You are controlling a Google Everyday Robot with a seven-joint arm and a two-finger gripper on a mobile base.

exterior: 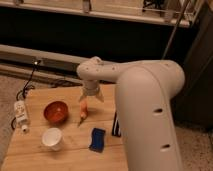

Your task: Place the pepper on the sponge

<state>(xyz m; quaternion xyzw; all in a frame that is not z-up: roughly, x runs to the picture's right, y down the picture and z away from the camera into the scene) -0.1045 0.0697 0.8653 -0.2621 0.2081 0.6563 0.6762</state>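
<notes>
Pepper (83, 111): just beneath the jaws
Gripper (91, 98): jaws spread wide
Sponge (97, 139): well below jaws
Red bowl (55, 112): left of jaws

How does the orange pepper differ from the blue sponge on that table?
The pepper is orange, slim and tapered; the sponge is blue and blocky. The pepper lies just below the gripper; the sponge sits apart, nearer the front edge. Both rest on the wooden table.
</notes>
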